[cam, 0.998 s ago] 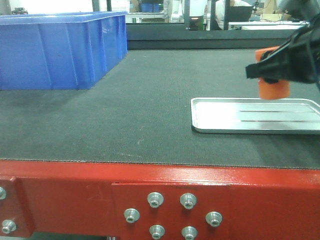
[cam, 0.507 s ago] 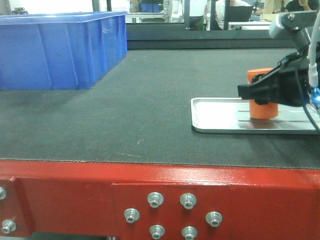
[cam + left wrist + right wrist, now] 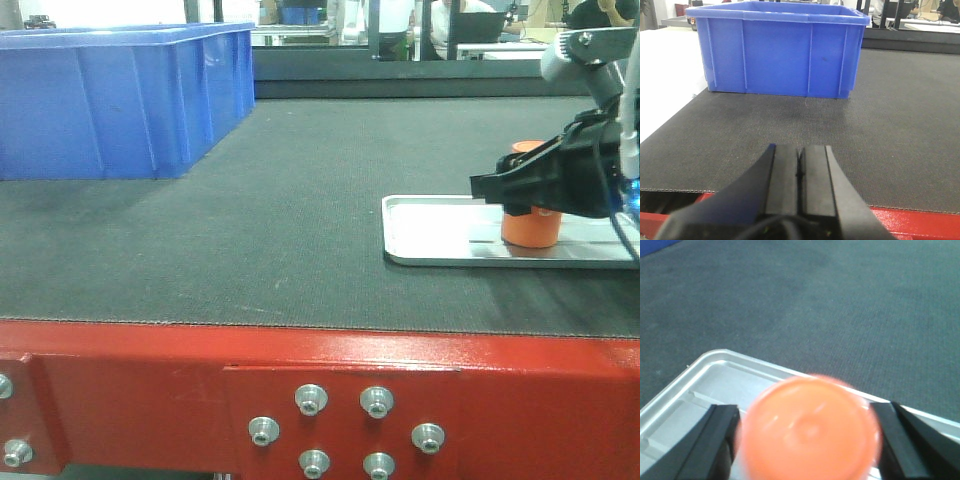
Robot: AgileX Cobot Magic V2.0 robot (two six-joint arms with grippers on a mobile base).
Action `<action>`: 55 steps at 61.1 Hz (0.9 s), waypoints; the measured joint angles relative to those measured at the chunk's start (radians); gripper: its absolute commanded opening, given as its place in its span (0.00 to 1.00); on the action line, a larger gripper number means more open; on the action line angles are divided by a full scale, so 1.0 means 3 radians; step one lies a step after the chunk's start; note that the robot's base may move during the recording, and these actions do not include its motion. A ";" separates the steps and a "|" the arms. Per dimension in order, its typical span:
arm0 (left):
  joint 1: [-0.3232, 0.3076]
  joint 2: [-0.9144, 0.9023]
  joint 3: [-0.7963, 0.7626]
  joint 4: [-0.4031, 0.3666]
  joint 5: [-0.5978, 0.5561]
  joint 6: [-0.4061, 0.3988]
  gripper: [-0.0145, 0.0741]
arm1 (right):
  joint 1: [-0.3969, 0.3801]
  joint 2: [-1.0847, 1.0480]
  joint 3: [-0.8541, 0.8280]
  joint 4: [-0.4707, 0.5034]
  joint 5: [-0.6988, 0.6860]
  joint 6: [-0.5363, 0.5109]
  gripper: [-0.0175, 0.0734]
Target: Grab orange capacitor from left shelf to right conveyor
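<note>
The orange capacitor [image 3: 531,222] stands upright at the right of the front view, its base down in the small silver tray [image 3: 440,232] that lies on the right conveyor [image 3: 300,200]. The right gripper [image 3: 522,187] is clamped across its upper part; in the right wrist view the capacitor's flat orange top [image 3: 810,427] fills the lower centre of the frame, with a black finger [image 3: 715,440] hard against each side (the print on its side cannot be read from here).

The step in hand looks like the release. Whether the base bears fully on the tray floor or hangs a hair above it cannot be told, so the sound way is to settle gently until it bears, then part the fingers evenly so neither one drags the cylinder sideways. A can this narrow would tip easily on smooth metal; the tray's ribs may also unsettle it. After opening, the arm should lift straight up, clear of the top, before swinging off.

The left gripper [image 3: 800,170] sits at the bottom centre of its own view, pads pressed together on nothing, over the red frame edge [image 3: 920,220], with the blue bin [image 3: 777,50] in the upper part of the frame, well apart from the tray.
</note>
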 measured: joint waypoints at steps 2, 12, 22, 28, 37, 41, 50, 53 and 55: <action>0.0000 0.0000 0.0000 0.0000 0.0000 0.0000 0.02 | 0.0000 -0.0079 0.0000 0.0000 0.0092 0.0000 0.88; 0.0000 0.0000 0.0000 0.0000 0.0000 0.0000 0.02 | 0.0000 -0.0673 0.0008 0.0000 0.0713 0.0015 0.88; 0.0000 0.0000 0.0000 0.0000 0.0000 0.0000 0.02 | 0.0000 -0.1505 0.0029 0.0000 0.1393 0.0240 0.87; 0.0000 0.0000 0.0000 0.0000 0.0000 0.0000 0.02 | 0.0000 -0.1990 0.0031 0.0000 0.1679 0.0386 0.81; 0.0000 0.0000 0.0000 0.0000 0.0000 0.0000 0.02 | 0.0000 -0.2686 0.0036 0.0000 0.2149 0.0453 0.57; 0.0000 0.0000 0.0000 0.0000 0.0000 0.0000 0.02 | 0.0000 -0.2975 0.0036 0.0000 0.2389 0.0458 0.42; 0.0000 0.0000 0.0000 0.0000 0.0000 0.0000 0.02 | 0.0000 -0.3513 0.0043 0.0000 0.2867 0.0458 0.25; 0.0000 0.0000 0.0000 0.0000 0.0000 0.0000 0.02 | 0.0000 -0.3686 0.0043 0.0000 0.2973 0.0458 0.25; 0.0000 0.0000 0.0000 0.0000 0.0000 0.0000 0.02 | 0.0000 -0.3786 0.0043 0.0000 0.3017 0.0458 0.25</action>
